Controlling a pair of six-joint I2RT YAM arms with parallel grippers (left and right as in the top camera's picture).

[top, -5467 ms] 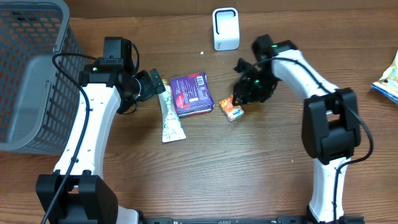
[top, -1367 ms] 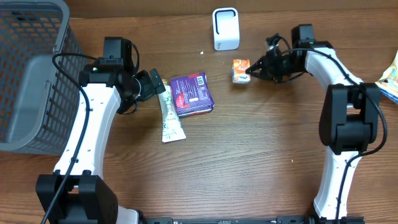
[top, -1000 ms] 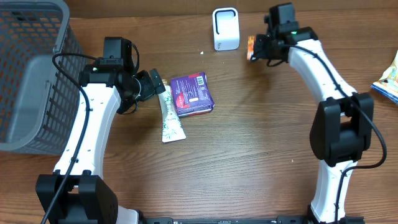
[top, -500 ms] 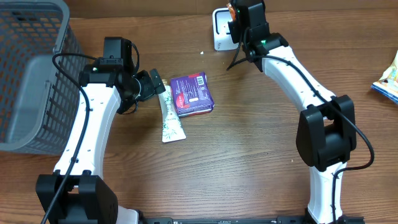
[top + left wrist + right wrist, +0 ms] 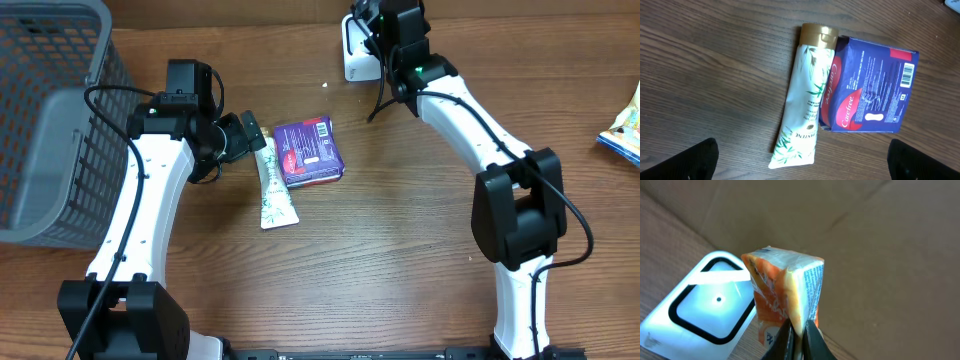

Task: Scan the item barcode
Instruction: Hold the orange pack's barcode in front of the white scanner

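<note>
A small orange-and-white packet (image 5: pixel 782 292) is pinched at its lower edge by my right gripper (image 5: pixel 799 330), which is shut on it. It hangs just above and beside the white scanner (image 5: pixel 700 307), whose lit window faces up. From overhead, my right gripper (image 5: pixel 375 20) is over the scanner (image 5: pixel 358 58) at the table's back edge and hides the packet. My left gripper (image 5: pixel 805 162) is open and empty, well above the capped end of a white tube (image 5: pixel 807 112). Its overhead place (image 5: pixel 252 135) is by the tube's cap.
A purple Carefree pack (image 5: pixel 308 152) lies against the white tube (image 5: pixel 270 185) at mid-table. A grey mesh basket (image 5: pixel 40 120) stands at the far left. A snack bag (image 5: pixel 625 130) pokes in at the right edge. A cardboard wall (image 5: pixel 880 255) rises behind the scanner.
My right arm has carried the orange packet back from mid-table to over the scanner. The left arm has not moved.
</note>
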